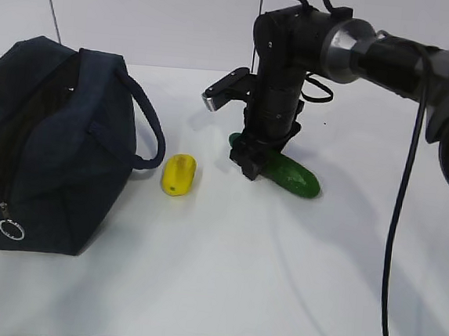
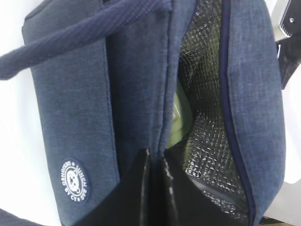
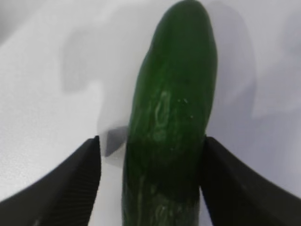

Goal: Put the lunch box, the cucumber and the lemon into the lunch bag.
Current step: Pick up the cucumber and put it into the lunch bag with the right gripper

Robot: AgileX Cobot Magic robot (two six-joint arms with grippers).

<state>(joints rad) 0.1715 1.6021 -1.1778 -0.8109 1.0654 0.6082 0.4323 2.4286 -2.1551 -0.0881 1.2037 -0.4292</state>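
The dark navy lunch bag (image 1: 53,145) stands at the left with its top open. My left gripper (image 2: 155,153) is shut on the bag's rim fabric (image 2: 141,94), beside the black lining. A pale green patch of the lunch box (image 2: 181,117) shows inside the bag. The yellow lemon (image 1: 179,174) lies on the table just right of the bag. Further right lies the dark green cucumber (image 1: 291,174). My right gripper (image 1: 257,159) is down over its left part, straddling the cucumber (image 3: 174,117). The right gripper (image 3: 151,140) is open: the right finger is at the skin, the left one stands apart from it.
The white table (image 1: 223,278) runs under everything. A loop handle (image 1: 153,134) of the bag hangs toward the lemon. A silver ring pull (image 1: 11,229) dangles at the bag's front. The right arm (image 1: 391,61) reaches in from the upper right.
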